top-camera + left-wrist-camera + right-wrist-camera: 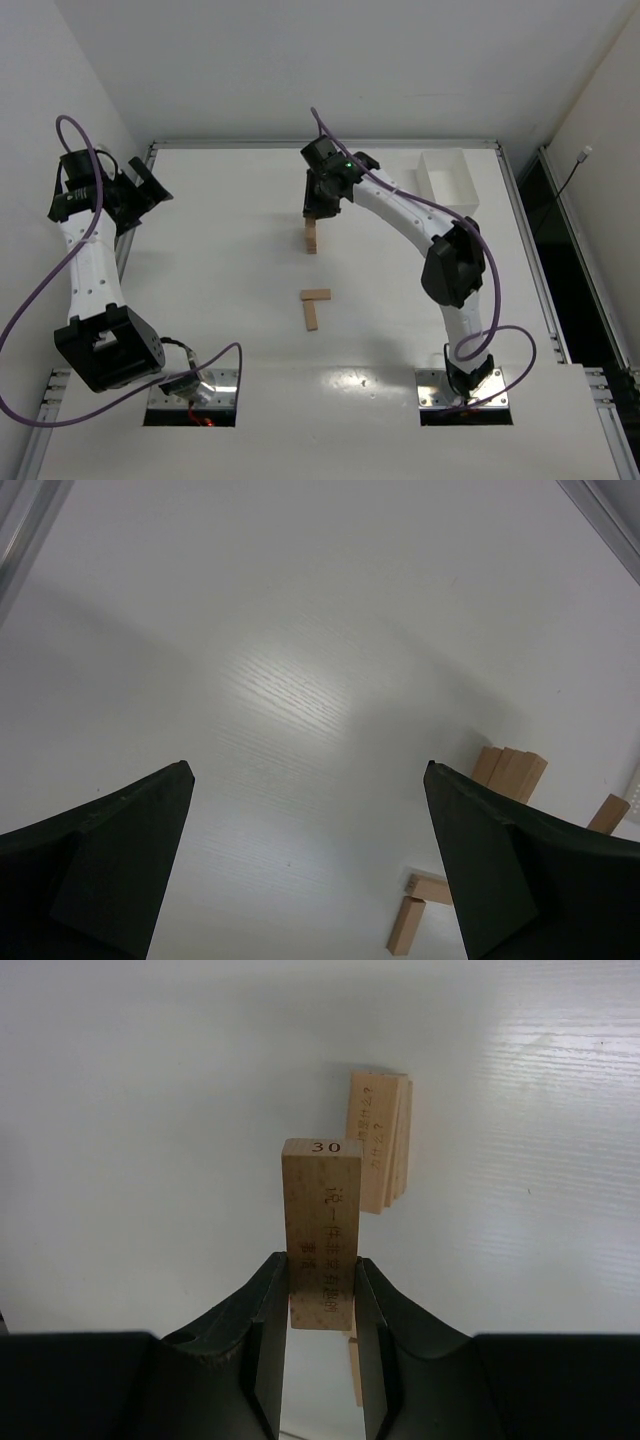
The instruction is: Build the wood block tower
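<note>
My right gripper (312, 210) is shut on a wood block (321, 1200) marked "30", held lengthwise between the jaws above the table. The tower (311, 240) is a short stack of tan blocks just in front of that gripper; in the right wrist view it (380, 1140) lies beyond and to the right of the held block. Two loose wood blocks (315, 308) lie in an L shape at the table's middle and also show in the left wrist view (415, 920). My left gripper (308, 770) is open and empty, up at the far left (152, 188).
A white plastic bin (447, 180) stands at the back right. Metal rails (522, 215) edge the table. The left wrist view shows the stack (510, 773) and another block (609, 813) at its right edge.
</note>
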Robot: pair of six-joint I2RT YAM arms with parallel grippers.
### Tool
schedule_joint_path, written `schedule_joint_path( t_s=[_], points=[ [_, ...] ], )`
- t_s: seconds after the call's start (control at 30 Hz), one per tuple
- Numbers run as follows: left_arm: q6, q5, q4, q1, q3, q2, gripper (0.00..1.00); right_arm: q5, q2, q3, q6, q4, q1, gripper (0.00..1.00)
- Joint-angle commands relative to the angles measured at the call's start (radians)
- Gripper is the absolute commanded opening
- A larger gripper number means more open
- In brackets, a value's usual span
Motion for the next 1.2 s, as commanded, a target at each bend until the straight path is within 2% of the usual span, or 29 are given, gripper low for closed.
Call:
schedule_joint_path(
  t_s=[0.0, 0.27, 0.7, 1.17],
  points=[
    [0.0, 0.017, 0.032, 0.002, -0.006, -0.032, 1.0, -0.038, 0.019, 0.047, 0.023, 0.034, -0.003, 0.0],
    [-0.009, 0.017, 0.041, 0.002, 0.003, -0.004, 1.0, -0.029, 0.089, 0.057, -0.026, 0.062, -0.013, 0.0],
    [-0.009, 0.026, 0.041, 0.002, 0.003, 0.014, 1.0, 0.046, 0.13, 0.075, -0.07, 0.062, -0.022, 0.0],
    [-0.009, 0.026, 0.041, 0.002, 0.003, 0.033, 1.0, 0.055, 0.158, 0.106, -0.08, 0.062, -0.022, 0.0]
  ],
)
